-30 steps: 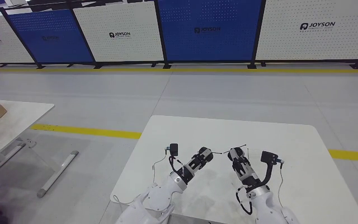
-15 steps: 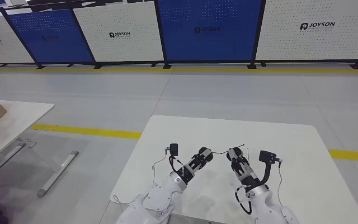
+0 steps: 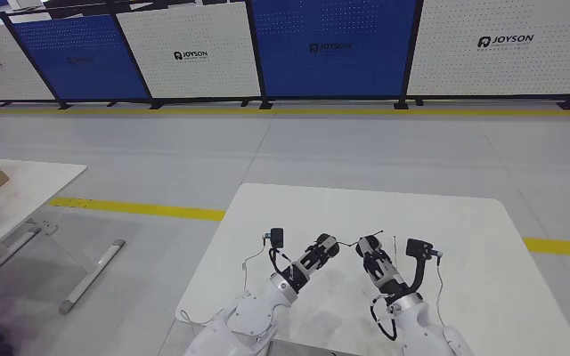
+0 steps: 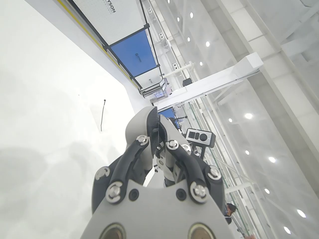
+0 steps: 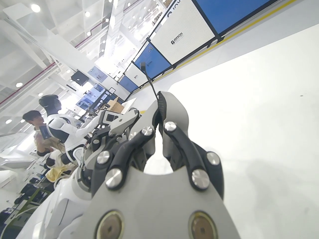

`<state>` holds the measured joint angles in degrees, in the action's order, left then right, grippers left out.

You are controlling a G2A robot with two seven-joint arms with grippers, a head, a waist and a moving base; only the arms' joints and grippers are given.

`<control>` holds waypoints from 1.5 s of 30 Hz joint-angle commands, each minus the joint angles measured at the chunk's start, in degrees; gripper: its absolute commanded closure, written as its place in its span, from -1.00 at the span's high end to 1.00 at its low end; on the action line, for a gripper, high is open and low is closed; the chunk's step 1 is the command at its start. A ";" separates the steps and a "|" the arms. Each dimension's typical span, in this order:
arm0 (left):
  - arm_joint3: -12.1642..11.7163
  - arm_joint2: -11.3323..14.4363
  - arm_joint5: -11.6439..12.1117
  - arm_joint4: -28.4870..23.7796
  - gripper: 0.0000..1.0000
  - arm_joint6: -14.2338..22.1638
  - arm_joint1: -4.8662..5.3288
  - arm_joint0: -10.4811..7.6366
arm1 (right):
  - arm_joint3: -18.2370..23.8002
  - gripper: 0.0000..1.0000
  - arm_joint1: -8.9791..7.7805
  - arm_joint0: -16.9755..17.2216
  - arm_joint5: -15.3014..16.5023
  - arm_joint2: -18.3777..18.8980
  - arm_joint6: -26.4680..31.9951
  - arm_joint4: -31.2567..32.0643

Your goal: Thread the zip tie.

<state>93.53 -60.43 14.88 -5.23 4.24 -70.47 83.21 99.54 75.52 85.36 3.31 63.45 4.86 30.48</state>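
2 arms are seen over the near part of the white table [image 3: 294, 209], angled toward each other, with the grippers near one another but not touching. The left gripper [image 4: 156, 118] is held with its pads pressed together. A thin dark sliver is seen between the pads, but what it is cannot be told. The right gripper [image 5: 160, 98] is clamped on the zip tie [image 5: 149, 80]. The black strap is pinched between the pads close to their tips. The free part is stuck out past the fingertips, slightly tilted, with the small square head at its far end, in the air and clear of the table top. In the top view this free end is seen as a thin line running from the right gripper's tip away from the left gripper. In the left wrist view, 1 black strip [image 4: 103, 113] with a small head is seen against the table top, apart from the left gripper. Whether it is lying on the table, or is the same tie, cannot be told. Farther off, past the table's far edge, grey floor is crossed by a yellow line [image 3: 134, 208]. A second white table [image 3: 27, 182] is placed off to the left side. The back is closed off by a row of blue and white pegboard panels [image 3: 334, 44] in black frames.
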 commanded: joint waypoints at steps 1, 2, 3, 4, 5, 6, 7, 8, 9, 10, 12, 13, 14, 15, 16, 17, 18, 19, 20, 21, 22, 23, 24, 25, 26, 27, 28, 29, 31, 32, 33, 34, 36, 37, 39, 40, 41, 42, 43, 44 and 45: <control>0.00 0.00 0.00 0.00 -1.00 0.00 0.00 0.00 | 0.07 -1.00 0.02 0.23 0.10 0.28 -0.72 -0.23; 0.00 0.00 0.00 0.00 -1.00 0.00 0.00 0.00 | 0.15 -1.00 0.01 0.38 0.19 0.48 -1.01 -0.28; 0.00 0.00 0.00 0.00 -1.00 0.00 0.00 0.00 | 0.23 -1.00 0.00 0.53 0.28 0.63 -1.15 -0.26; 0.00 0.00 0.00 0.00 -1.00 0.00 0.00 0.00 | 0.38 -1.00 -0.02 0.73 0.36 0.88 -1.36 -0.27; 0.00 0.00 0.00 0.00 -1.00 0.00 0.00 0.00 | 0.50 -1.00 -0.04 0.89 0.42 1.06 -1.47 -0.28; 0.00 0.00 0.00 0.00 -1.00 0.00 0.00 0.00 | 0.61 -1.00 -0.05 1.03 0.49 1.18 -1.49 -0.28; 0.00 0.00 0.00 0.00 -1.00 0.00 0.00 0.00 | 0.74 -1.00 -0.06 1.16 0.56 1.32 -1.52 -0.25; 0.00 0.00 0.00 0.00 -1.00 0.00 0.00 0.00 | 0.82 -1.00 -0.07 1.24 0.61 1.39 -1.52 -0.22; 0.00 0.00 0.00 0.00 -1.00 0.00 0.00 0.00 | 0.89 -1.00 -0.07 1.29 0.64 1.43 -1.50 -0.18; 0.00 0.00 0.00 0.00 -1.00 0.00 0.00 0.00 | 0.98 -1.00 -0.07 1.33 0.68 1.44 -1.46 -0.10; 0.00 0.00 0.00 0.00 -1.00 0.00 0.00 0.00 | 1.11 -1.00 -0.05 1.32 0.79 1.38 -1.44 0.06; 0.00 0.00 0.00 0.00 -1.00 0.00 0.00 0.00 | 1.13 -1.00 -0.03 1.31 0.83 1.34 -1.49 0.11; 0.00 0.00 0.00 0.00 -1.00 0.00 0.00 0.00 | 1.18 -1.00 -0.01 1.29 0.86 1.27 -1.54 0.19; 0.00 0.00 0.00 0.00 -1.00 0.00 0.00 0.00 | 1.20 -1.00 0.01 1.27 0.87 1.23 -1.56 0.27; 0.00 0.00 0.00 0.00 -1.00 0.00 0.00 0.00 | 1.19 -1.00 0.02 1.26 0.86 1.20 -1.55 0.35; 0.00 0.00 0.00 0.00 -1.00 0.00 0.00 0.00 | 1.15 -1.00 0.04 1.22 0.79 1.17 -1.49 0.45; 0.00 0.00 0.00 0.00 -1.00 0.00 0.00 0.00 | 1.07 -1.00 0.05 1.17 0.69 1.16 -1.39 0.47; 0.00 0.00 0.00 0.00 -1.00 0.00 0.00 0.00 | 0.99 -1.00 0.07 1.09 0.62 1.15 -1.34 0.45; 0.00 0.00 0.00 0.00 -1.00 0.00 0.00 0.00 | 0.89 -1.00 0.09 1.01 0.56 1.14 -1.32 0.44; 0.00 0.00 0.00 0.00 -1.00 0.00 0.00 0.00 | 0.83 -1.00 0.11 0.97 0.47 1.14 -1.31 0.51; 0.00 0.00 0.00 0.00 -1.00 0.00 0.00 0.00 | 0.83 -1.00 0.12 0.95 0.42 1.13 -1.31 0.57; 0.00 0.00 0.00 0.00 -1.00 0.00 0.00 0.00 | 0.82 -1.00 0.13 0.94 0.37 1.14 -1.31 0.60; 0.00 0.00 0.00 0.00 -1.00 0.00 0.00 0.00 | 0.82 -1.00 0.14 0.95 0.34 1.18 -1.33 0.63; 0.00 0.00 0.00 0.00 -1.00 0.00 0.00 0.00 | 0.84 -1.00 0.15 0.98 0.32 1.22 -1.33 0.65; 0.00 0.00 0.00 0.00 -1.00 0.00 0.00 0.00 | 0.87 -1.00 0.15 1.01 0.33 1.24 -1.33 0.65; 0.00 0.00 0.00 0.00 -1.00 0.00 0.00 0.00 | 0.89 -1.00 0.16 1.05 0.35 1.26 -1.30 0.66; 0.00 0.00 0.00 0.00 -1.00 0.00 0.00 0.00 | 0.90 -1.00 0.16 1.08 0.35 1.26 -1.24 0.70; 0.00 0.00 0.00 0.00 -1.00 0.00 0.00 0.00 | 0.89 -1.00 0.17 1.10 0.36 1.24 -1.19 0.74; 0.00 0.00 0.00 0.00 -1.00 0.00 0.00 0.00 | 0.84 -1.00 0.20 1.05 0.34 1.15 -1.11 0.85; 0.00 0.00 0.00 0.00 -1.00 0.00 0.00 0.00 | 0.80 -1.00 0.22 0.99 0.30 1.12 -1.15 0.92; 0.00 0.00 0.00 0.00 -1.00 0.00 0.00 0.00 | 0.78 -1.00 0.24 0.95 0.25 1.09 -1.27 1.05; 0.00 0.00 0.00 0.00 -1.00 0.00 0.00 0.00 | 0.78 -1.00 0.27 0.92 0.22 1.02 -1.37 1.12; 0.00 0.00 0.00 0.00 -1.00 0.00 0.00 0.00 | 0.86 -1.00 0.30 0.91 0.23 0.98 -1.50 1.21; 0.00 0.00 0.00 0.00 -1.00 0.00 0.00 0.00 | 0.90 -1.00 0.32 0.92 0.23 0.97 -1.52 1.27; 0.00 0.00 0.00 0.00 -1.00 0.00 0.00 0.00 | 0.94 -1.00 0.32 0.92 0.20 0.94 -1.33 1.50; 0.00 0.00 0.00 0.00 -1.00 0.00 0.00 0.00 | 0.94 -1.00 0.33 0.90 0.11 0.90 -1.20 1.61; 0.00 0.00 0.00 0.00 -1.00 0.00 0.00 0.00 | 0.86 -1.00 0.35 0.84 -0.05 0.80 -1.00 1.70; 0.00 0.00 0.00 0.00 -1.00 0.00 0.00 0.00 | 0.76 -1.00 0.38 0.75 -0.21 0.69 -0.85 1.71; 0.00 0.00 0.00 0.00 -1.00 0.00 0.00 0.00 | 0.64 -1.00 0.41 0.64 -0.36 0.57 -0.72 1.73; 0.00 0.00 0.00 0.00 -1.00 0.00 0.00 0.00 | 0.55 -1.00 0.45 0.54 -0.46 0.47 -0.66 1.74; 0.00 0.00 0.00 0.00 -1.00 0.00 0.00 0.00 | 0.42 -1.00 0.49 0.43 -0.56 0.33 -0.56 1.72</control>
<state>93.53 -60.43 14.88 -5.23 4.24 -70.47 83.21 100.09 75.97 85.90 2.84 63.90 4.22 32.23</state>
